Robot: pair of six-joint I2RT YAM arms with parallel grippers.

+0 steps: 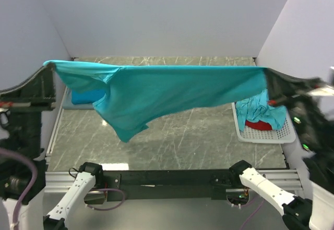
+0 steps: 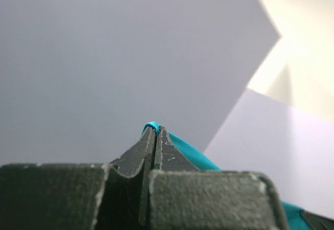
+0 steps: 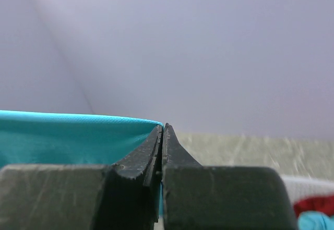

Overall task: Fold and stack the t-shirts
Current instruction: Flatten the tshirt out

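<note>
A teal t-shirt hangs stretched wide in the air above the table, held at both ends. My left gripper is shut on its left corner; the cloth shows pinched at the fingertips in the left wrist view. My right gripper is shut on its right corner; the cloth runs off to the left in the right wrist view. A folded blue t-shirt lies on the table at the back left. More teal shirts lie crumpled in the white basket.
The white lattice basket at the right also holds a red garment. White walls enclose the marbled table at the back and sides. A black rail runs along the near edge.
</note>
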